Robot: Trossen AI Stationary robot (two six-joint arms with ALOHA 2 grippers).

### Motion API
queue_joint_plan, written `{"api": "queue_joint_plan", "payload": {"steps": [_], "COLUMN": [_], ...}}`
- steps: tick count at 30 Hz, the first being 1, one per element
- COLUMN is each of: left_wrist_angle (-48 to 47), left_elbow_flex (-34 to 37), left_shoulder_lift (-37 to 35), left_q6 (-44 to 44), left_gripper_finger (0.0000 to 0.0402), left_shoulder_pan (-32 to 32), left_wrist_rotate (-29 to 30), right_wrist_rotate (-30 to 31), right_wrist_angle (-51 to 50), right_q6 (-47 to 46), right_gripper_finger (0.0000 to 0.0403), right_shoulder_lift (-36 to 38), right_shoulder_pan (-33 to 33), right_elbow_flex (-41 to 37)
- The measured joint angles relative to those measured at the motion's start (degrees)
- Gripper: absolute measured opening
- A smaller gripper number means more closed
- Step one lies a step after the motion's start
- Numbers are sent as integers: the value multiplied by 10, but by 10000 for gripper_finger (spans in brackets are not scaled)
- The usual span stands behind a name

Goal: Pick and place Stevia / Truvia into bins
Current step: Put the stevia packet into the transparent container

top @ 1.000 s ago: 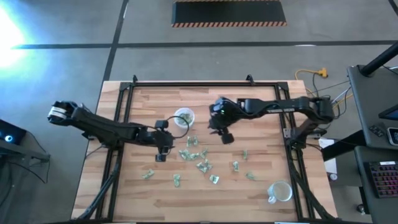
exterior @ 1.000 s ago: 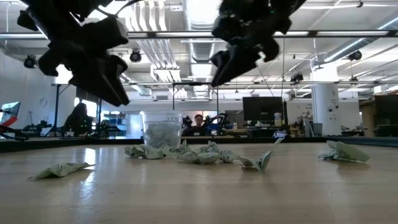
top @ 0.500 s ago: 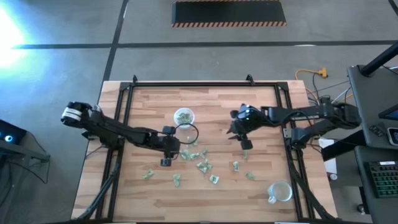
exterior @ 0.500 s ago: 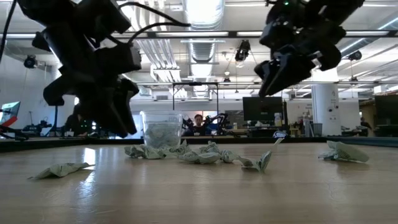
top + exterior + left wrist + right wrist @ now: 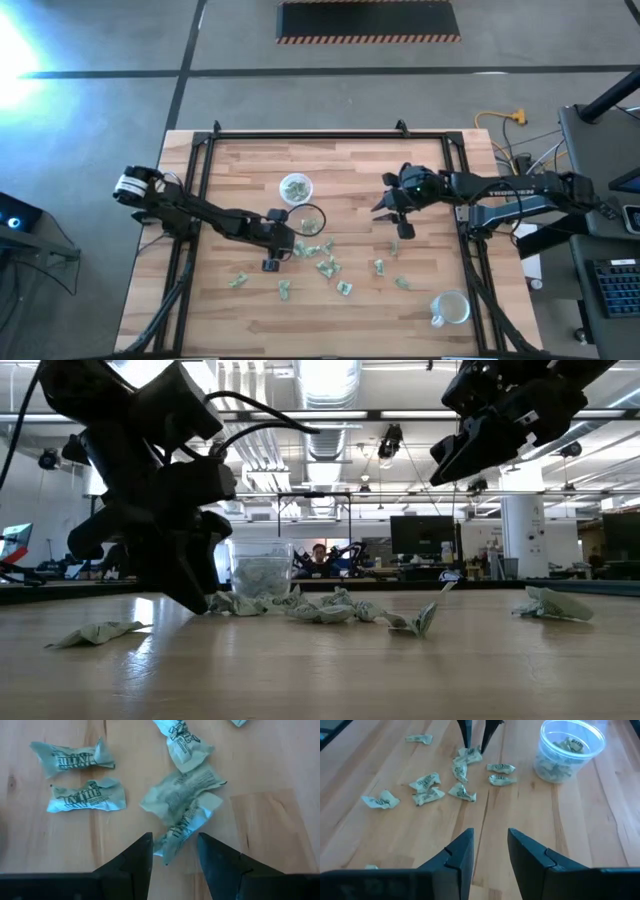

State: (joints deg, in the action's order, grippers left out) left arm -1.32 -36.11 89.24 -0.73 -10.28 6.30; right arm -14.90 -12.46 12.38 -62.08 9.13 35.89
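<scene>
My left end effector is low over the bench, fingers spread with a clear gap, and a crumpled sachet lies just ahead of the tips, one end reaching between them. I cannot tell whether the tips touch it; nothing is pinched. In the high view this end effector sits beside the loose cluster of sachets, near the bench's middle.

My right end effector hangs above the bench, well apart from the cluster and toward the right side, with its fingers parted and nothing between them.

The pale green sachets are scattered over the middle of the bench, several crumpled. One bin, a round translucent cup, stands beyond the cluster and already has sachets inside. A second bin stands near the front right corner, apart from everything else.

The bench is light wood planking with a black frame along its edges. Behind it the low view shows an open workshop with ceiling ducts, lights and monitors, and a person seated far off behind the cup.

The sachets carry dark printed lettering, but I cannot read it surely.
</scene>
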Motion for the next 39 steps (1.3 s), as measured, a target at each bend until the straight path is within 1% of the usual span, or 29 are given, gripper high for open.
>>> {"api": "queue_joint_plan", "payload": {"steps": [3,7,21,28,32,35,39], "left_wrist_angle": [0,-2,-18,-42,-73,-87,-81], "left_elbow_flex": [0,0,1,1,1,1,1], "left_shoulder_lift": [1,-5,-22,-73,-113,-145,-180], "left_q6": [0,1,13,15,15,17,48], "left_gripper_finger": [136,117,7,6,6,6,6], "left_shoulder_pan": [0,0,0,0,0,0,1], "left_wrist_rotate": [0,-1,0,8,52,124,237], "right_wrist_rotate": [0,0,0,0,0,-1,-1], "right_wrist_angle": [0,0,0,2,7,7,8], "right_q6": [0,1,2,2,2,2,2], "right_gripper_finger": [104,98,81,84,79,76,75], "right_shoulder_lift": [-2,-11,-17,-17,-17,-17,-17], "right_shoulder_pan": [0,0,0,0,0,0,0], "right_elbow_flex": [0,0,-1,-1,-1,-1,-1]}}
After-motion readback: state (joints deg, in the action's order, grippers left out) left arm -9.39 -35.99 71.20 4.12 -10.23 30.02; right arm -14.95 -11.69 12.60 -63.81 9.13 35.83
